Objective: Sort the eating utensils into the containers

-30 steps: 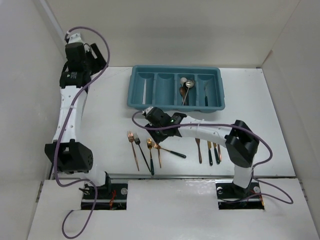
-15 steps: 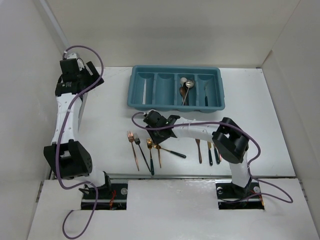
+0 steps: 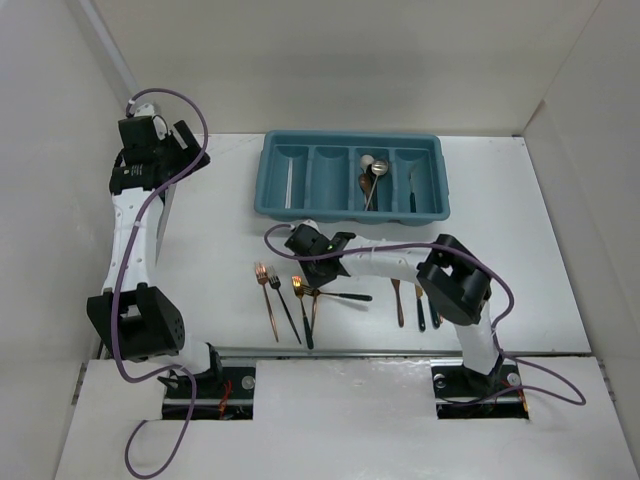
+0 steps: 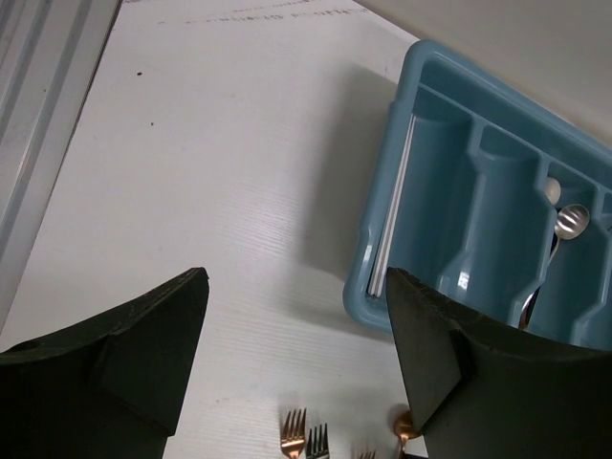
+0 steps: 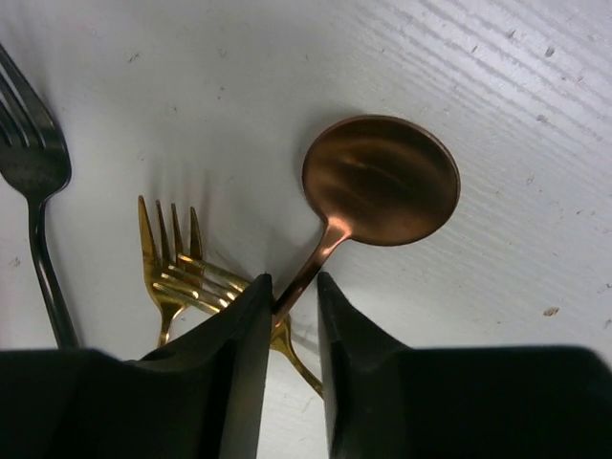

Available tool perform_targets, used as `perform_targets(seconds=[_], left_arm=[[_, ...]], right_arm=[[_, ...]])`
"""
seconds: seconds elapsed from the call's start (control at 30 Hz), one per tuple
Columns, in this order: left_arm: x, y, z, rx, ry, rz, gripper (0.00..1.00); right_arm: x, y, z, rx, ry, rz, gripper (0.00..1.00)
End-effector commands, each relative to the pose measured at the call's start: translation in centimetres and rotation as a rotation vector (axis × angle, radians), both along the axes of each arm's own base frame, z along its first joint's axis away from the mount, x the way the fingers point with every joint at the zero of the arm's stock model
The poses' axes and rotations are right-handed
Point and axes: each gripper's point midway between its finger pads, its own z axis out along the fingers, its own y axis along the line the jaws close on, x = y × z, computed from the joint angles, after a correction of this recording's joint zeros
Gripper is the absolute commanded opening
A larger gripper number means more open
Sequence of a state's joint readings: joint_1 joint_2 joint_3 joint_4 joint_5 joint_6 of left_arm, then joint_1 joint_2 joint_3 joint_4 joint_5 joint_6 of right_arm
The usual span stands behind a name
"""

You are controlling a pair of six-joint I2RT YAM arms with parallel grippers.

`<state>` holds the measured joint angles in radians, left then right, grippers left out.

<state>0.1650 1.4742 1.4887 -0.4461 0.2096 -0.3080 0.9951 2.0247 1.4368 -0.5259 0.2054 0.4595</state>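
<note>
Right fingers (image 5: 251, 363): drawn in to a narrow slit and pinching the thin neck of the copper spoon (image 5: 381, 180), low over the worktop (image 5: 497, 86).
Copper spoon: the bowl lies on the worktop just ahead of the right fingertips. In the overhead view its copper handle runs from them toward the near edge of the worktop.
Left fingers (image 4: 124, 363): spread wide, holding and touching nothing, raised well above the worktop.
Tray (image 4: 378, 277): teal, ahead and to the right of the left fingers and well apart from them. From above it lies beyond the right fingers.
Beside the right fingers: the tines of the gold fork (image 5: 172, 249) sit just beside the spoon's neck. The dark fork (image 5: 33, 158) lies further out on the same side.
Hidden or cut off: the spoon's neck and the gold fork's handle vanish behind the right fingers. The dark fork is cropped by the frame edge. The tray's last compartment is cut off in the left wrist view. What lies in the tray includes spoons.
Counts: one tray with four compartments. About five utensils lie around the right fingers, though they cross, so the count is unsure. Four more lie beside the right arm.
</note>
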Motion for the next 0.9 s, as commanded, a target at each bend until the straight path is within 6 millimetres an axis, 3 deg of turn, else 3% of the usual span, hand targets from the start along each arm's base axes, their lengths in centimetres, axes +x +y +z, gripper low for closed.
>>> perform_targets(seconds=[0.0, 0.13, 0.33, 0.43, 0.47, 0.57, 0.6, 0.67, 0.7, 0.77, 0.87], left_arm=[[-0.4, -0.2, 2.5, 0.003, -0.076, -0.007, 0.72], [-0.4, 0.2, 2.5, 0.004, -0.076, 0.002, 0.72], [-0.5, 0.4, 2.5, -0.009, -0.076, 0.009, 0.72], [-0.5, 0.4, 2.5, -0.009, -0.076, 0.009, 0.72], [-0.5, 0.4, 2.5, -0.009, -0.076, 0.009, 0.72], [-0.4, 0.5, 2.9, -0.007, -0.085, 0.009, 0.72], [-0.4, 0.5, 2.9, -0.007, -0.085, 0.009, 0.72], [-0.4, 0.5, 2.9, -0.007, -0.085, 0.009, 0.72], [-0.4, 0.5, 2.9, -0.007, -0.085, 0.009, 0.72], [-0.2, 0.5, 2.9, -0.007, -0.085, 0.009, 0.72], [-0.2, 0.5, 2.9, -0.007, -0.085, 0.009, 0.72]], right_arm=[[-0.8, -1.5, -3.5, -0.098, 0.060, -0.010, 0.29], [-0.9, -1.3, -3.5, -0.076, 0.053, 0.004, 0.00], [0.0, -0.9, -1.7, -0.020, 0.011, 0.003, 0.00], [0.8, 0.0, 1.5, 0.044, -0.053, 0.036, 0.00], [1.2, 0.5, 4.1, 0.089, -0.091, 0.044, 0.00], [1.7, 1.1, 8.3, 0.163, -0.167, 0.072, 0.00], [1.9, 1.2, 10.9, 0.203, -0.208, 0.085, 0.00], [2.0, 1.3, 13.3, 0.240, -0.245, 0.093, 0.00], [2.0, 1.3, 15.5, 0.276, -0.271, 0.092, 0.00], [2.4, 0.8, 17.7, 0.287, -0.323, 0.087, 0.00], [4.5, -0.9, 22.0, 0.324, -0.406, 0.033, 0.00]])
